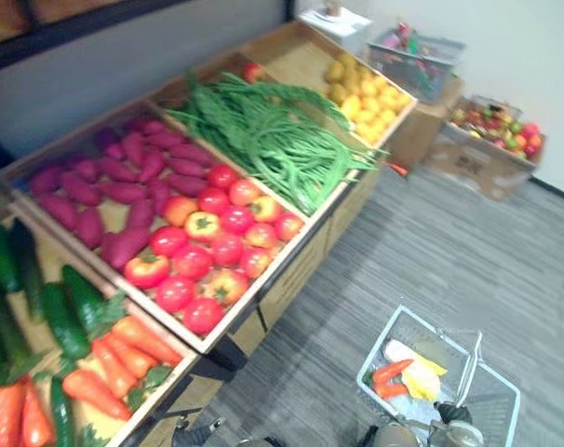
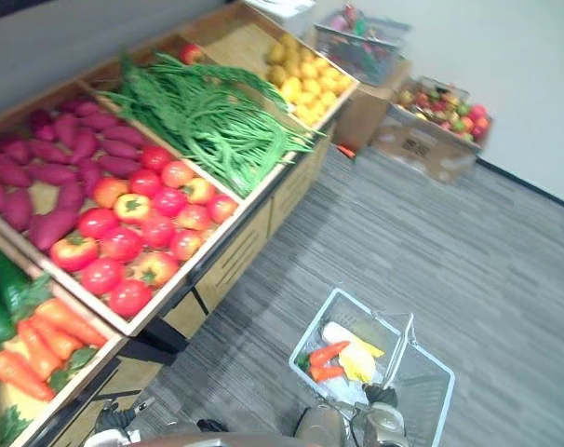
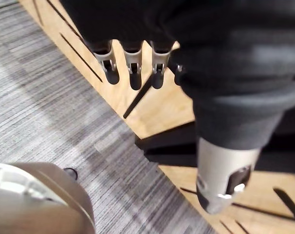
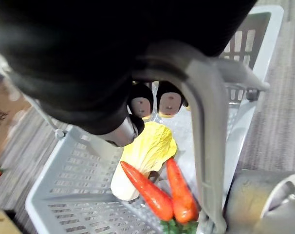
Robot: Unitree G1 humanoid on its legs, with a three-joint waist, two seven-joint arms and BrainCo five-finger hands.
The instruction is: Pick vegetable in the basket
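A light grey plastic basket [image 1: 408,317] hangs low over the grey carpet at the lower right. My right hand [image 4: 138,105] is shut on its grey handle [image 4: 206,146], fingers curled round the bar. Inside the basket [image 4: 64,195] lie a pale yellow cabbage [image 4: 147,151] and two orange carrots [image 4: 147,192]. My left hand [image 3: 133,68] hangs beside the wooden side of the stand [image 3: 152,107], fingers straight and holding nothing. On the stand lie more carrots [image 1: 114,358], cucumbers [image 1: 40,298], tomatoes [image 1: 208,251], purple sweet potatoes [image 1: 114,186] and long green beans [image 1: 273,135].
The wooden stand runs along the left with yellow fruit [image 1: 366,98] in its far bin. Beyond it a cardboard box [image 1: 491,149] of mixed fruit and a grey basket [image 1: 417,56] on another box stand by the wall. Grey carpet [image 1: 449,251] stretches to the right.
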